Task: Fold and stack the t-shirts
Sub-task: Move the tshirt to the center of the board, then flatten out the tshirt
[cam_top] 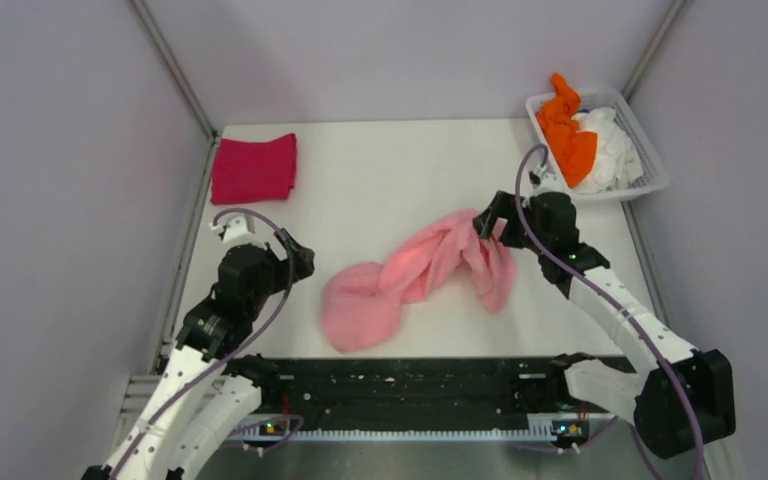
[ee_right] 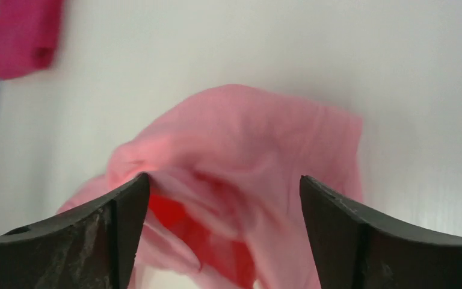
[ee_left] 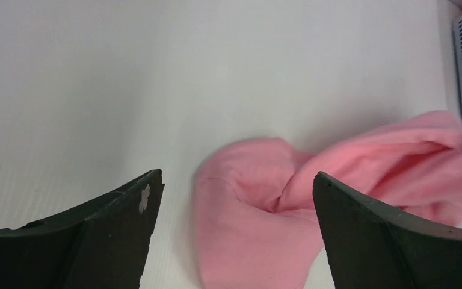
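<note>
pink shirt: the light pink t-shirt point(cam_top: 415, 275) lies bunched and twisted like a thick rope, running diagonally across the middle of the white tabletop point(cam_top: 380, 180). its near-left end spreads into a rounded lump. its far-right end rises up to the right hand.
right hand: the right hand point(ee_right: 225, 180) sits directly over the far-right end of the pink shirt. its two dark fingers are spread wide and folds of pink cloth fill the gap between them. neither finger presses the cloth. from above, a flap of the shirt hangs just nearer than this hand.
left hand: the left hand point(ee_left: 234, 180) has its fingers wide apart and holds nothing. it hovers to the left of the shirt's rounded end, near it but not touching. in its own wrist view the pink lump lies ahead, between the fingers.
folded shirt: the magenta-red t-shirt point(cam_top: 253, 168) lies flat in a neat rectangle at the far-left corner of the tabletop, well apart from both hands.
basket: a white slatted plastic basket point(cam_top: 650, 175) stands at the far-right corner, just beyond the right arm.
in the basket: the orange t-shirt point(cam_top: 568, 130) is draped over its left side, and the white t-shirt point(cam_top: 608, 150) lies crumpled beside it.
blocked view: from above, the right wrist covers the very top of the pink shirt.
</note>
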Tool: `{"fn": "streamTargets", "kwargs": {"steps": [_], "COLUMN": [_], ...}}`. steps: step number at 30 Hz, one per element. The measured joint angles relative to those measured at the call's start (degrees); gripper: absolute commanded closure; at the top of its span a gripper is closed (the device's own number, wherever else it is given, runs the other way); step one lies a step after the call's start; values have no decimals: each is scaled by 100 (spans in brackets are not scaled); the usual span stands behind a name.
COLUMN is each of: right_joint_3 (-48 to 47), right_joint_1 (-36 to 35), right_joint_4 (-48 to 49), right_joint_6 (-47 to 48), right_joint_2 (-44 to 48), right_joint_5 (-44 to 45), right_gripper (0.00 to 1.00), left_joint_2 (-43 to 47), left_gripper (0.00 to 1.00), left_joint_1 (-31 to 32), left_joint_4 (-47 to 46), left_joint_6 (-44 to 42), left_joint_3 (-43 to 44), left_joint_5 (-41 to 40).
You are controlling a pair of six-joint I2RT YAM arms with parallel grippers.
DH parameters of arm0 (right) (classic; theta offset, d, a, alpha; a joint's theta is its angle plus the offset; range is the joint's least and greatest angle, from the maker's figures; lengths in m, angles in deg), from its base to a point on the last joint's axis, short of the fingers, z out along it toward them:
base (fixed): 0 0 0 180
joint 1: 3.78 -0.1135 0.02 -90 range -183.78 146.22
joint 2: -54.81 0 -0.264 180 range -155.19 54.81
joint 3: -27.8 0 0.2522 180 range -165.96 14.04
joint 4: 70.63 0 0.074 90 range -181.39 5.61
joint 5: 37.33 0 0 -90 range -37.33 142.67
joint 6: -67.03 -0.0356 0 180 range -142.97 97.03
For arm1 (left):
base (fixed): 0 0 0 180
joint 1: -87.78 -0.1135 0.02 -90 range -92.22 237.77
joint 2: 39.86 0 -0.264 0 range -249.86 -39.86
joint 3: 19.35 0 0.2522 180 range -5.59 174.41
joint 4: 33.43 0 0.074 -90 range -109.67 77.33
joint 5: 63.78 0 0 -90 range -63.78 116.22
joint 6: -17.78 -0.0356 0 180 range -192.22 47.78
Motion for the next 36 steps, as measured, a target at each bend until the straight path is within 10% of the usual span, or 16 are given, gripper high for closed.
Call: {"fn": "streamTargets", "kwargs": {"steps": [6, 16, 27, 36], "right_joint_3": [345, 920, 1287, 1285], "right_joint_1": [170, 170, 170, 175], "right_joint_4": [-1626, -2389, -2402, -2347], "right_joint_6": [33, -581, -769, -763], "right_joint_2": [-52, 1886, 1436, 1163], "right_joint_5": [2153, 2472, 2122, 2179], "right_gripper": [1, 5, 7, 8], "left_joint_2": [-798, -1281, -1687, -4699], "left_gripper": [2, 16, 21, 47], "left_joint_1": [0, 118, 2122, 3386], "left_joint_4": [81, 321, -94, -234], "left_joint_6": [280, 629, 1447, 1580], "left_joint_3": [-190, -1423, -1816, -251], "left_joint_5": [557, 2411, 2883, 2358]}}
